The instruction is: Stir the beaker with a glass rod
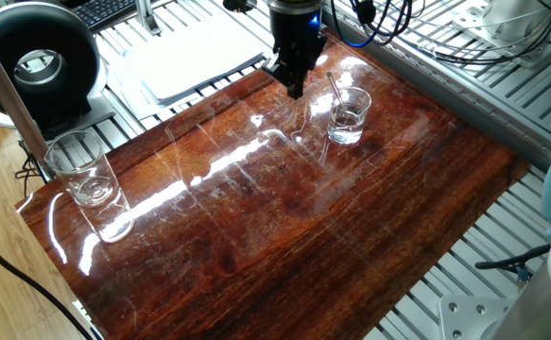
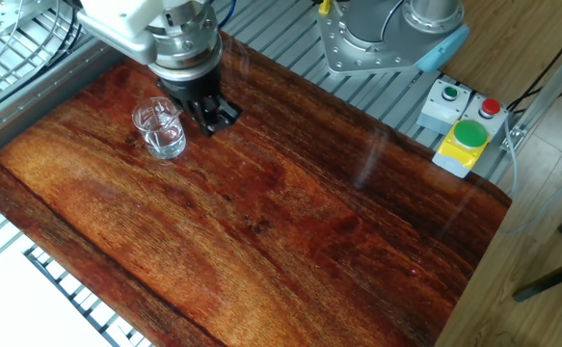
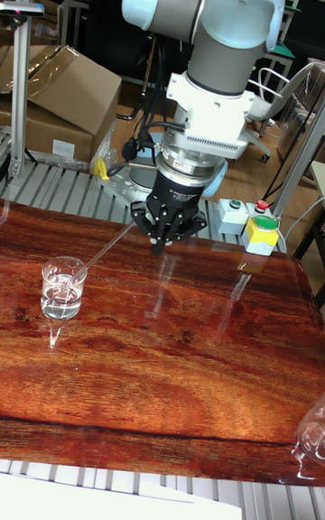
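The beaker stands on the far side of the wooden board, holding a little clear liquid. Leaning inside it is the glass rod, its upper end tilted toward the arm. My gripper hangs well above the board beside the beaker, a short gap away from the rod's top. Its fingers are shut together, with nothing visible between them.
A taller glass tumbler stands at the board's left corner. A white tray and a black round device lie beyond the board. A yellow button box sits near the arm's base.
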`<action>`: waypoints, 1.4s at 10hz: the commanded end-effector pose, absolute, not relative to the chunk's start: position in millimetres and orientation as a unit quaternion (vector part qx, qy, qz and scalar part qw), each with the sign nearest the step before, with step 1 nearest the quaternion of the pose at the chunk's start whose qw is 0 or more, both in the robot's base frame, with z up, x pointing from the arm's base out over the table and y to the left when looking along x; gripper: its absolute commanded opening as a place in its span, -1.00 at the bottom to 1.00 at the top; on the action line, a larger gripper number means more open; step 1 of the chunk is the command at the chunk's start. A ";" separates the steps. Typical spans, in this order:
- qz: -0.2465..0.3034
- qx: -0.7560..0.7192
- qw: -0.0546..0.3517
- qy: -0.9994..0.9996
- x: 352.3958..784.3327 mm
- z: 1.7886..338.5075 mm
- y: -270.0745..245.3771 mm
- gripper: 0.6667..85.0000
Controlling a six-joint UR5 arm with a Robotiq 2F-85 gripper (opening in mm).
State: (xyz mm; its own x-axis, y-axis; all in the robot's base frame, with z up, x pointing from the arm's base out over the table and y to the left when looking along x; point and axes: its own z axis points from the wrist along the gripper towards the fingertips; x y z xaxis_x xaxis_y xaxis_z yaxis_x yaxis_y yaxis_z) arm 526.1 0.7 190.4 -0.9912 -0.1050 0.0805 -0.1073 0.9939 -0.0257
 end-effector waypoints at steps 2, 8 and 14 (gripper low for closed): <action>0.049 0.109 0.032 -0.992 534.0 192.6 -16.2 -0.99; 0.088 0.293 0.027 -0.952 543.5 194.4 -63.5 -0.99; 0.147 0.403 -0.030 -0.903 578.8 193.6 -94.3 -0.99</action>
